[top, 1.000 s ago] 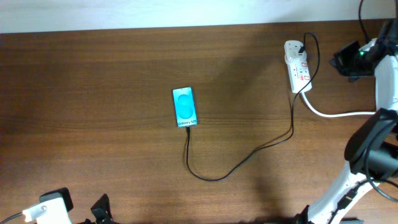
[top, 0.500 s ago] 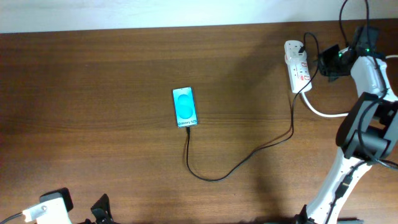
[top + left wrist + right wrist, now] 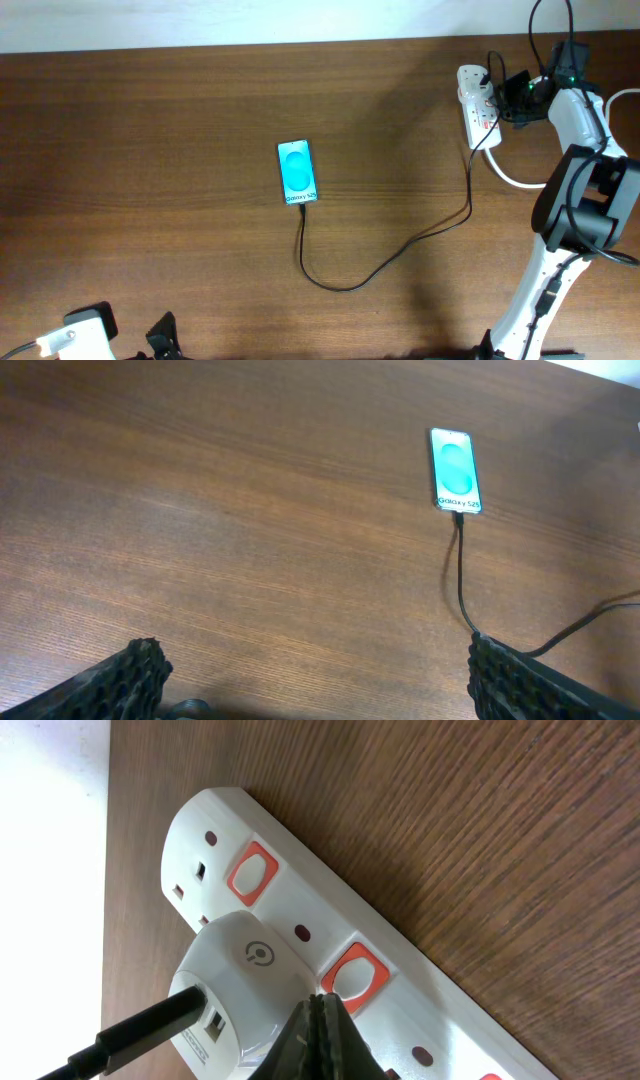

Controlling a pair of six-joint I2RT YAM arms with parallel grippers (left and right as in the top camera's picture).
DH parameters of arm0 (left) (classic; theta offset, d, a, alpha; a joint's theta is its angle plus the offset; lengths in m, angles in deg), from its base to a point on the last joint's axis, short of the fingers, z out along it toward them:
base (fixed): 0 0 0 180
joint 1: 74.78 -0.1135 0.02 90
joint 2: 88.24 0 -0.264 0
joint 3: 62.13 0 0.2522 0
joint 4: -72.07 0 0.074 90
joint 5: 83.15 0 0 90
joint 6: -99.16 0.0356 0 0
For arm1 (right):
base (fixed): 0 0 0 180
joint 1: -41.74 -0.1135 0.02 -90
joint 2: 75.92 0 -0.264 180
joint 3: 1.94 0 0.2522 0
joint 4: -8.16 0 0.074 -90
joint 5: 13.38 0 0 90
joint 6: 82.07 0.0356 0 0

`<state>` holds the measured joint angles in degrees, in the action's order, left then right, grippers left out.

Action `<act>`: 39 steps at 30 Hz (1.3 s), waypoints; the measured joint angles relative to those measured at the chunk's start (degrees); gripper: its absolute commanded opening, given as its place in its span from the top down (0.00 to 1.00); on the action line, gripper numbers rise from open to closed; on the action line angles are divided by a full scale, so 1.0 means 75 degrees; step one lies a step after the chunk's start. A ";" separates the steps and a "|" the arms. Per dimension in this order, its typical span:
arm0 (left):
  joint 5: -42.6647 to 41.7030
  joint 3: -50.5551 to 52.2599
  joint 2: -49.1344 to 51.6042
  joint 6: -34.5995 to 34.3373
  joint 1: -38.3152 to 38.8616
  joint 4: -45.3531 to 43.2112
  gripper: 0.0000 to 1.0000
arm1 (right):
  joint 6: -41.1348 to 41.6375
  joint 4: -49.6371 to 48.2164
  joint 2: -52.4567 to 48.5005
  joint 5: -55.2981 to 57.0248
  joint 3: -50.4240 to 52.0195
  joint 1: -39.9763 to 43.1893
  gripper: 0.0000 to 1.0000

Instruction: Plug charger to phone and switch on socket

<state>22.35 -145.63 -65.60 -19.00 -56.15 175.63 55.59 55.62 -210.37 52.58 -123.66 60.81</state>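
Right fingers [image 3: 300, 1055] closed tight, empty, tips at red switch [image 3: 352, 975] of socket [image 3: 430, 1000] beside charger plug [image 3: 240, 965], far right corner of desk [image 3: 150, 120]; left fingers [image 3: 135, 675] spread wide, empty.

Just beside the closed right gripper [image 3: 322, 1020] tips, a white adapter [image 3: 240, 965] crowds the socket [image 3: 420, 990]; the red switch [image 3: 352, 975] just ahead lies unobstructed.

Soft, even light covers the table [image 3: 150, 200] in the overhead view, with a faint broad shadow at its upper right. The phone [image 3: 297, 171] screen glows bright cyan. The left tool [image 3: 318, 680] looks dark and soft-edged in its wrist view. Up close, the socket [image 3: 300, 890] is sharp, the right tool [image 3: 322, 1020] is dark and blurred, and the left edge is overexposed.
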 measured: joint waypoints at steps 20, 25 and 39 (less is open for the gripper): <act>0.0000 0.0000 0.0000 0.0000 0.0000 0.0000 0.01 | -0.0437 -0.0064 -0.0335 0.0481 -0.0172 -0.0119 0.96; 0.0000 0.0000 0.0000 0.0000 0.0000 0.0000 0.01 | -0.0431 0.0169 -0.0335 0.0868 -0.0277 -0.0242 0.96; 0.0000 0.0000 0.0000 0.0000 0.0000 0.0000 0.01 | -0.0093 0.0210 -0.0312 0.1035 -0.0233 -0.0318 0.96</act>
<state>22.35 -145.63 -65.60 -19.00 -56.15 175.63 54.89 57.19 -212.71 60.34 -125.41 58.43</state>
